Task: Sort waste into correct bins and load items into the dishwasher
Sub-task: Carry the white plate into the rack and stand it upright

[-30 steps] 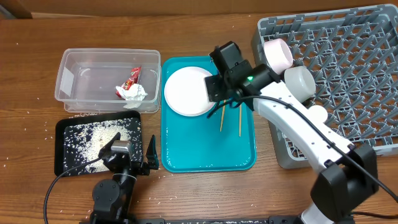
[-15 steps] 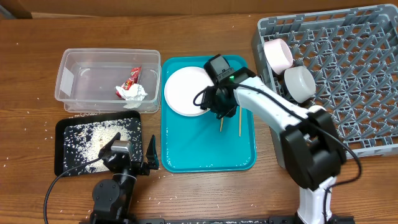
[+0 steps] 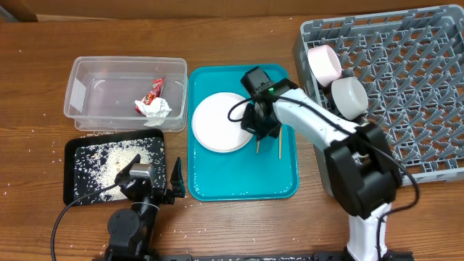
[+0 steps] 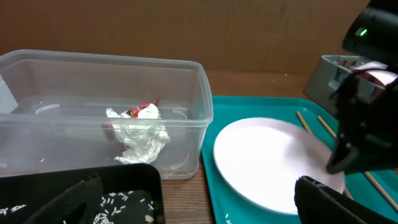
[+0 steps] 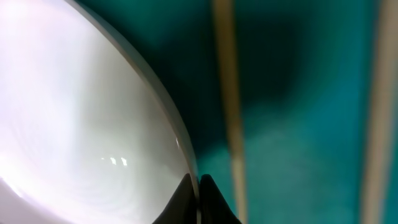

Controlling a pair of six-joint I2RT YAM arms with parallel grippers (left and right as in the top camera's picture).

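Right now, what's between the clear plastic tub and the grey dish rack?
The teal tray, seen in the overhead view. It carries the white plate and two wooden chopsticks, with the right pincer at the plate's right edge.

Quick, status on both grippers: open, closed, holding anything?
Left gripper: open, holding nothing.
Right gripper: closed on the rim of the large white plate, as far as the wrist view shows.

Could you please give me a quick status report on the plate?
Left gripper open, idle by black tray. Right gripper pinching plate rim on teal tray. Chopsticks lie close beside it.
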